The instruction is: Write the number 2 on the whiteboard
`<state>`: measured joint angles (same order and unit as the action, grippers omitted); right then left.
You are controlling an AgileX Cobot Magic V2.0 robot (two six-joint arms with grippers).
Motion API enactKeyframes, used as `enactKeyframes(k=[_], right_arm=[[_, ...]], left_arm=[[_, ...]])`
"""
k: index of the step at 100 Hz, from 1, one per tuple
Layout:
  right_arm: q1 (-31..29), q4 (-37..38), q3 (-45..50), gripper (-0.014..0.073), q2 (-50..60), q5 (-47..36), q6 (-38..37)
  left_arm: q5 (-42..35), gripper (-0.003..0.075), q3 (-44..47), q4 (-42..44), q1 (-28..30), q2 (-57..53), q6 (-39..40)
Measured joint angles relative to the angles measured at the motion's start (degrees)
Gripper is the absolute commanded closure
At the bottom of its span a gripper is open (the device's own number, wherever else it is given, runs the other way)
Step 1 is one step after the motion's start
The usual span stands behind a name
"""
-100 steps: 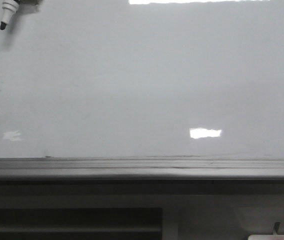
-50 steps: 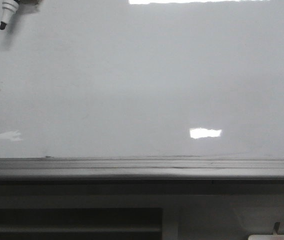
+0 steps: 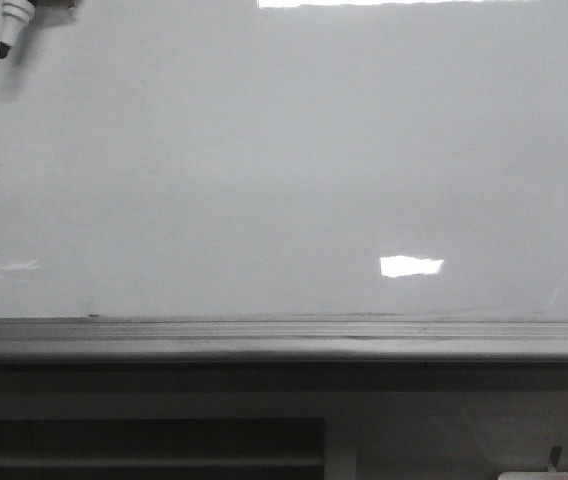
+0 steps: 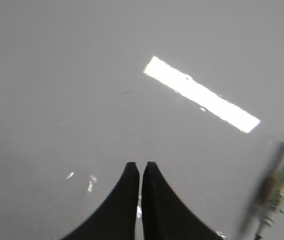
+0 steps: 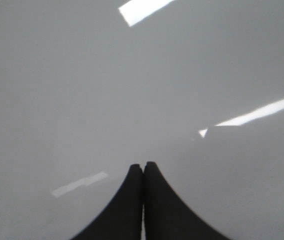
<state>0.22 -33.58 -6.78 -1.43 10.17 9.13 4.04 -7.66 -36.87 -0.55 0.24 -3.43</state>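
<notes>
Front view: whiteboard (image 3: 284,170), glossy pale grey, fills the upper frame above its grey ledge (image 3: 284,338), its surface bearing light reflections and no legible number 2; a white marker pen (image 3: 9,22) with black tip hangs at the top left corner, dark slatted panel (image 3: 144,445) below the ledge. Left wrist view: left claw (image 4: 140,172), black fingers pressed nearly together with nothing between them, facing the board, the blurred pen off to one side. Right wrist view: right claw (image 5: 143,170), fingers closed tip to tip, empty, facing bare board.
</notes>
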Motion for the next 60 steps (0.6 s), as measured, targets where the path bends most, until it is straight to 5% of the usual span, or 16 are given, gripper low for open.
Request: enactKeyframes(k=[21, 39, 50, 60], right_arm=[[0.00, 5.40, -13.75, 0.0645, -13.81, 12.17, 0.15], [2.91, 6.55, -22.16, 0.0621, -25.40, 17.62, 1.27], [5.06, 6.77, -23.98, 0.0460, -29.54, 18.55, 1.42], [6.64, 6.84, -24.47, 0.0216, -31.09, 18.78, 1.64]], left_arm=[[15.56, 0.0740, -14.79, 8.52, -0.44, 11.70, -3.38], [19.17, 0.0739, -22.07, 9.69, -8.98, 22.97, -7.75], [19.23, 0.0720, -24.48, 9.80, -14.68, 28.52, -8.68], [17.32, 0.0574, -25.39, 9.80, -19.24, 32.55, -8.79]])
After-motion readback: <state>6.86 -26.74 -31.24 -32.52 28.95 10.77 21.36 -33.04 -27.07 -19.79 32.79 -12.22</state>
